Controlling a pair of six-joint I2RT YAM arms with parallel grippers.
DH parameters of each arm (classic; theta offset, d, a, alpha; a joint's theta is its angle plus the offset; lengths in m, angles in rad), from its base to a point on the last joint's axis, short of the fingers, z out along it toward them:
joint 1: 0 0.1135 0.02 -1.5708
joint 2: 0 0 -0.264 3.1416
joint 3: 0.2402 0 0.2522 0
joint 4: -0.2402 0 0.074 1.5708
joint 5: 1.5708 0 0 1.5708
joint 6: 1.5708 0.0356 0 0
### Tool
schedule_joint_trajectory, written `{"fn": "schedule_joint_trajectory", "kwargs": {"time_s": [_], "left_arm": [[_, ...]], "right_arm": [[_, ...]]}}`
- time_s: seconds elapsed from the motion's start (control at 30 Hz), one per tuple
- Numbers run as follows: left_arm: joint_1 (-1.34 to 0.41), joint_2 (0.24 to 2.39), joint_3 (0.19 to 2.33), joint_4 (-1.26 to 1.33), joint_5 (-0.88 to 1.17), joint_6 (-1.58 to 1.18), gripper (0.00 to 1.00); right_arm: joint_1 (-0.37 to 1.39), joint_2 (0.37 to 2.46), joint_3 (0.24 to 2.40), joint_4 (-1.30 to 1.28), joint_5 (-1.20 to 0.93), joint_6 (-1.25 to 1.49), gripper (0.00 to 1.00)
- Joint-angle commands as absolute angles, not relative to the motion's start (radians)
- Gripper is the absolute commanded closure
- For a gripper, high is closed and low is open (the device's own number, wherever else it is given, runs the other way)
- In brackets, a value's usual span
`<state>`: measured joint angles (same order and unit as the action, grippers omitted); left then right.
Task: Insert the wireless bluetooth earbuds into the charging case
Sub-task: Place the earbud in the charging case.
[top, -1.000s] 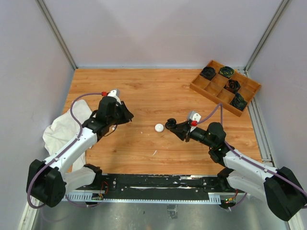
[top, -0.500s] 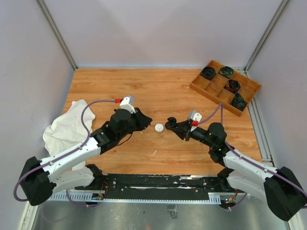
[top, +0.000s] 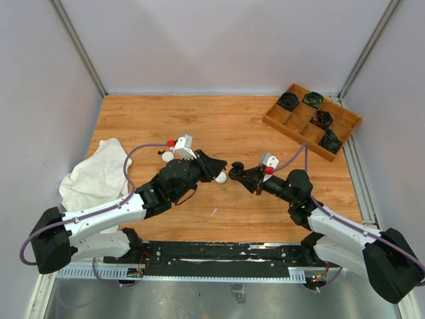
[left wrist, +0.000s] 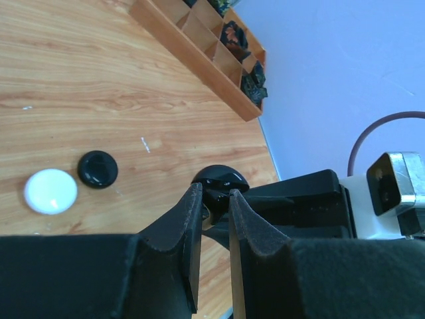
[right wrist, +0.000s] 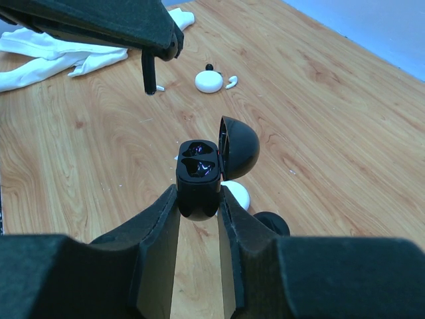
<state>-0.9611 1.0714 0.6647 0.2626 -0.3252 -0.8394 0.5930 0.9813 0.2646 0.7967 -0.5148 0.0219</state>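
Two tools of mine meet over the middle of the bench (top: 199, 126). My right tool (right wrist: 199, 194) pinches a black charging case (right wrist: 198, 178) by its sides. The case is held above the wood with its domed lid (right wrist: 240, 147) swung open to one side. Two glossy dark sockets face my wrist camera, and I cannot tell whether anything sits in them.

My left tool (left wrist: 214, 194) hangs just beside that case, its fingers (left wrist: 184, 229) pressed almost together with only a slit between them. Something small and dark shows in the slit near the tips. I cannot tell whether it is pinched there or belongs to the case behind.

On the bench below the held case lie a round white case (left wrist: 50, 191) and, near it but not touching, a round black case (left wrist: 97, 169), both closed. Nearer the crumpled white cloth (right wrist: 60, 50) on my left lies a second round white case (right wrist: 209, 81). A white earbud (right wrist: 230, 82) lies just beside it, and a small white piece (right wrist: 161, 87) lies a little further off on the wood. A small black piece (right wrist: 209, 66) touches that case's far edge and is too small to name. The wooden compartment tray (left wrist: 199, 61) sits at the far right corner, well apart, with dark objects in several compartments.
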Motion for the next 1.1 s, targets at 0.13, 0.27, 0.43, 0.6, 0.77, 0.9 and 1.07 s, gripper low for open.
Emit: {"fn": "schedule_joint_trajectory", "kwargs": {"time_s": [0.13,0.27,0.43,0.6,0.77,0.9,1.07], "left_arm": [[-1.026,1.144,0.673,0.430,-0.411,-0.871,0.84],[-1.044,1.181,0.683,0.454,-0.416,-0.868,0.84],[-1.052,1.198,0.685,0.468,-0.438,-0.861,0.84],[-1.057,1.212,0.684,0.495,-0.442,-0.862,0.84],[-1.057,1.227,0.692,0.508,-0.448,-0.853,0.83],[-1.061,1.237,0.687,0.508,-0.463,-0.854,0.83],[-1.064,1.254,0.680,0.514,-0.474,-0.859,0.83]], "right_arm": [[0.604,0.979,0.253,0.849,-0.496,0.034,0.98],[0.604,0.969,0.248,0.851,-0.492,0.034,0.98],[0.603,0.956,0.244,0.853,-0.492,0.037,0.98],[0.604,0.952,0.242,0.857,-0.497,0.041,0.98],[0.604,0.950,0.241,0.861,-0.495,0.043,0.98],[0.603,0.948,0.238,0.869,-0.495,0.049,0.98],[0.604,0.945,0.233,0.882,-0.499,0.055,0.98]]}}
